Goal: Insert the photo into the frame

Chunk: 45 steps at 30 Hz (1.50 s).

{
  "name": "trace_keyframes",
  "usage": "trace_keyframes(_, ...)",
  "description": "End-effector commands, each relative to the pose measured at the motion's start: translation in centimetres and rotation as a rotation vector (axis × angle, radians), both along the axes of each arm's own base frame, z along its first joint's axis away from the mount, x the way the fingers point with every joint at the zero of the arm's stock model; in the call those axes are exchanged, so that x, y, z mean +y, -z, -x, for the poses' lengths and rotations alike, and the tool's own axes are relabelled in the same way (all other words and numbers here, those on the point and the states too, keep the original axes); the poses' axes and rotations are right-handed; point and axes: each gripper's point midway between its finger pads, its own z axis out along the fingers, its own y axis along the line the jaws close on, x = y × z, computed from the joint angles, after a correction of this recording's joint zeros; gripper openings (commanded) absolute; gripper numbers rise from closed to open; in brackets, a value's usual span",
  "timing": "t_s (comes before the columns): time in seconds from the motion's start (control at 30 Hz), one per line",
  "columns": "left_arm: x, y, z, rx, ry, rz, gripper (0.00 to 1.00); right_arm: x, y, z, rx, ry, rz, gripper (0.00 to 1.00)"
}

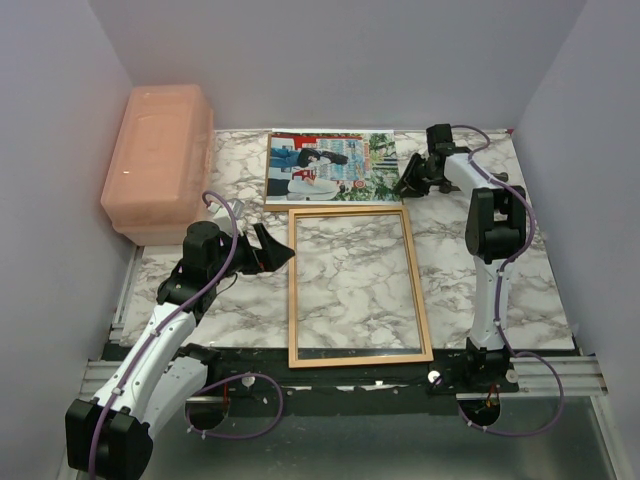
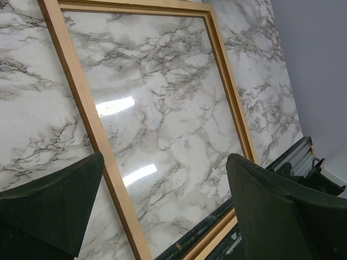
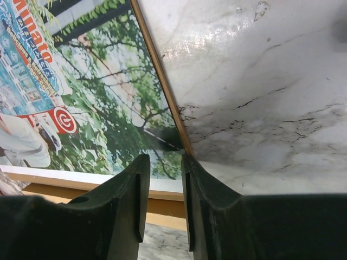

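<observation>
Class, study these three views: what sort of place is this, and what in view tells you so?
Probably a robotics lab test cell, not a home. Plain walls box in a marble-patterned table, and a left arm and right arm are bolted to a metal rail at its near edge.

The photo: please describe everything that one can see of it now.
The photo is a rectangular colour print with a white border, showing people, red and blue signs and green foliage at its right end. It lies flat, long side across, at the far side of the table, just beyond the frame, apparently on a thin brown board whose edge shows beside it. The right gripper sits at its right edge, fingers narrowly parted; whether it grips cannot be told.
</observation>
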Motion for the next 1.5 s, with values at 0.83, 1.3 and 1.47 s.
trace_keyframes(0.83,-0.2,0.3,0.3,-0.003,0.022,0.015,0.98,2.3,0.3,1.3,0.024,-0.031,-0.133,0.38)
trace_keyframes(1.3,-0.1,0.0,0.5,-0.011,0.019,0.012,0.99,8.5,-1.9,1.7,0.016,-0.091,-0.453,0.37)
trace_keyframes(1.47,0.4,-0.6,0.5,-0.028,-0.009,-0.003,0.99,7.1,-1.3,1.6,0.016,-0.058,-0.349,0.37)
